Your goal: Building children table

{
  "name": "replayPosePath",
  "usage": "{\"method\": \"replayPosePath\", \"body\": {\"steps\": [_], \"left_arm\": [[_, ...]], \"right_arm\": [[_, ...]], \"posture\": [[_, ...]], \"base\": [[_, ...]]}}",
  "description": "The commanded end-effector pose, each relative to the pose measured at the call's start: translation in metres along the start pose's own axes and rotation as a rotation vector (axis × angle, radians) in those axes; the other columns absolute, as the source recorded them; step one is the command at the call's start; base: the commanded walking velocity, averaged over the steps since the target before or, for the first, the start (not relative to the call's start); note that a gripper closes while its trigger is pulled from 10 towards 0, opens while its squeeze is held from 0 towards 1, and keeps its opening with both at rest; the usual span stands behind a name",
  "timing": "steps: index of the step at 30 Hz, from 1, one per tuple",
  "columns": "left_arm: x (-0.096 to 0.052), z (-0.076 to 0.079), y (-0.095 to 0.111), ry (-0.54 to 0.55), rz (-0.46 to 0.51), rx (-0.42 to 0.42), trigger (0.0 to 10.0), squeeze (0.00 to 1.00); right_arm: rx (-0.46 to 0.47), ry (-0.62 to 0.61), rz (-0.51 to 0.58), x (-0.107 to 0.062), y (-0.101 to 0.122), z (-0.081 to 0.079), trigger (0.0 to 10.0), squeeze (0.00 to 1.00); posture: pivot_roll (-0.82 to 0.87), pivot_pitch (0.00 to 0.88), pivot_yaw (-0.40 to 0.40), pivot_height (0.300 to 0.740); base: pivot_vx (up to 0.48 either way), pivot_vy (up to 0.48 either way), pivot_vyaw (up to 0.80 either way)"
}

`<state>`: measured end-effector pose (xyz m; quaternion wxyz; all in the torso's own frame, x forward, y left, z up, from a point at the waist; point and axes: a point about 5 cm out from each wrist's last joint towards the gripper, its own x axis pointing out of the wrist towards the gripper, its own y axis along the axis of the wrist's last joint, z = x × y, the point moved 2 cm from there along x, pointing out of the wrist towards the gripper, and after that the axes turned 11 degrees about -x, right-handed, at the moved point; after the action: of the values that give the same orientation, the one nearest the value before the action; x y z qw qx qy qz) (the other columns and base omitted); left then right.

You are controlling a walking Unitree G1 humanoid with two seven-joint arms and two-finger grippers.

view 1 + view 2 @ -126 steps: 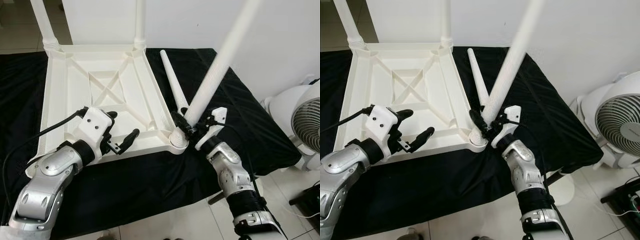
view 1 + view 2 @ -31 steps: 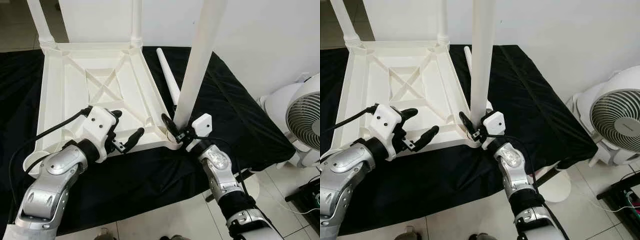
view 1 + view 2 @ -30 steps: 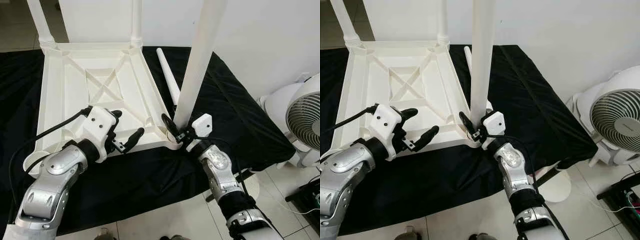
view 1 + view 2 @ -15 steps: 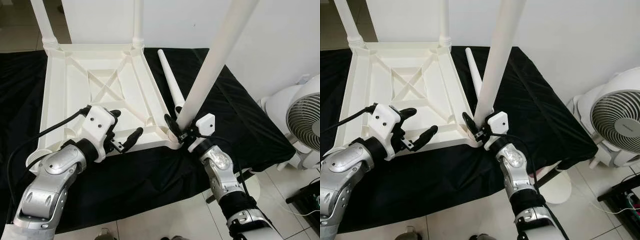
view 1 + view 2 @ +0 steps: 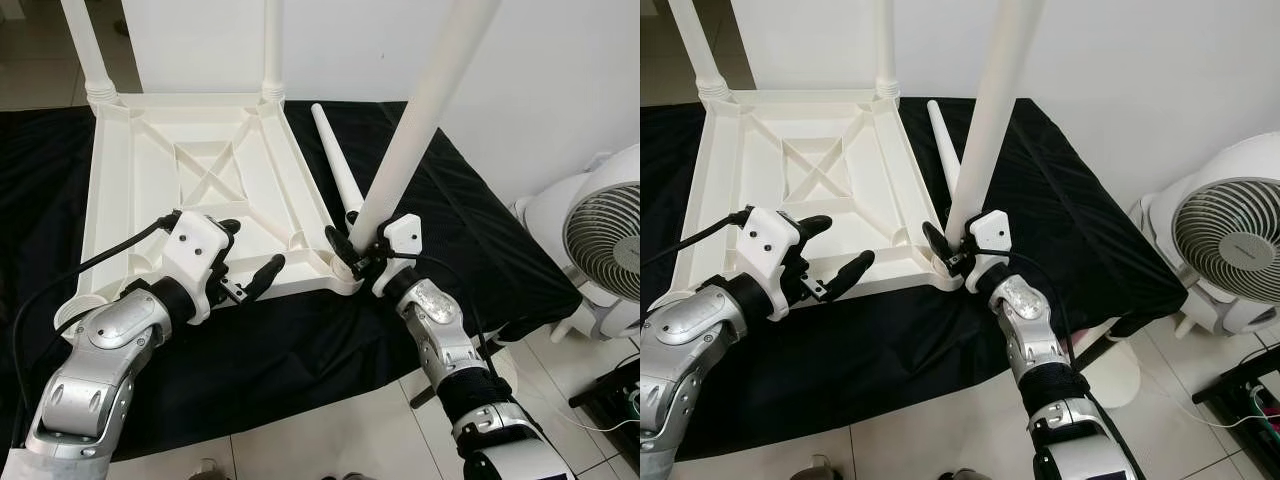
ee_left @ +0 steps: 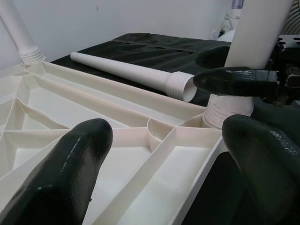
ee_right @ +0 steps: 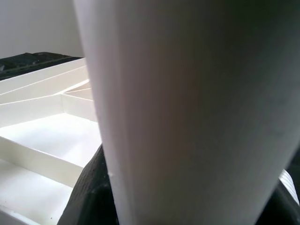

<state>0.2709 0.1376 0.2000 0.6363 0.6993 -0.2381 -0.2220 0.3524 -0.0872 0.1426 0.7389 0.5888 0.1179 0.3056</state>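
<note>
The white table top [image 5: 190,190] lies upside down on a black cloth [image 5: 480,240]. Its two far legs [image 5: 85,50] are cut off at the top. The right gripper [image 5: 358,252] squeezes a tilted leg [image 5: 415,120] at the near corner. The left gripper [image 5: 245,262] hangs open over the near edge. A spare leg [image 5: 335,170] lies beside the top.

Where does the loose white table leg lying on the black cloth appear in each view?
Left eye view: loose table leg lies right of the upturned tabletop, behind the held leg.
Right eye view: same place, partly hidden by the held leg.
Left wrist view: it runs across the upper middle, threaded end towards the right gripper.
Right wrist view: cannot make it out.
Shared landmark: the tabletop's ribbed underside.
</note>
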Motion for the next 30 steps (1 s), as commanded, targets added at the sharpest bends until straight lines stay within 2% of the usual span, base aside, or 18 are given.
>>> {"method": "replayPosePath", "body": {"steps": [1, 9, 14, 22, 30], "left_arm": [[-0.001, 0.000, 0.003, 0.011, 0.009, 0.005, 10.0, 0.00], [-0.001, 0.000, 0.004, 0.011, 0.010, 0.006, 10.0, 0.00], [-0.001, 0.001, 0.004, 0.011, 0.011, 0.005, 10.0, 0.00], [0.000, 0.001, 0.004, 0.013, 0.017, 0.004, 10.0, 0.00], [0.000, 0.001, 0.004, 0.014, 0.019, 0.003, 10.0, 0.00]], "right_arm": [[0.100, -0.034, -0.242, -0.022, -0.046, 0.000, 10.0, 0.00], [0.146, -0.059, -0.253, -0.019, -0.045, 0.007, 10.0, 0.00], [0.202, -0.092, -0.274, -0.016, -0.043, 0.017, 10.0, 0.00], [0.230, -0.117, -0.292, -0.010, -0.040, 0.028, 10.0, 0.00], [0.237, -0.116, -0.292, -0.007, -0.037, 0.031, 10.0, 0.00]], "posture": [[0.15, 0.095, -0.088, 0.740], [0.15, 0.095, -0.089, 0.740], [0.15, 0.094, -0.093, 0.740], [0.15, 0.087, -0.099, 0.740], [0.15, 0.083, -0.102, 0.740]], "base": [[0.000, 0.000, 0.00], [0.000, 0.000, 0.00], [0.000, 0.000, 0.00], [0.000, 0.000, 0.00], [0.000, 0.000, 0.00]]}}
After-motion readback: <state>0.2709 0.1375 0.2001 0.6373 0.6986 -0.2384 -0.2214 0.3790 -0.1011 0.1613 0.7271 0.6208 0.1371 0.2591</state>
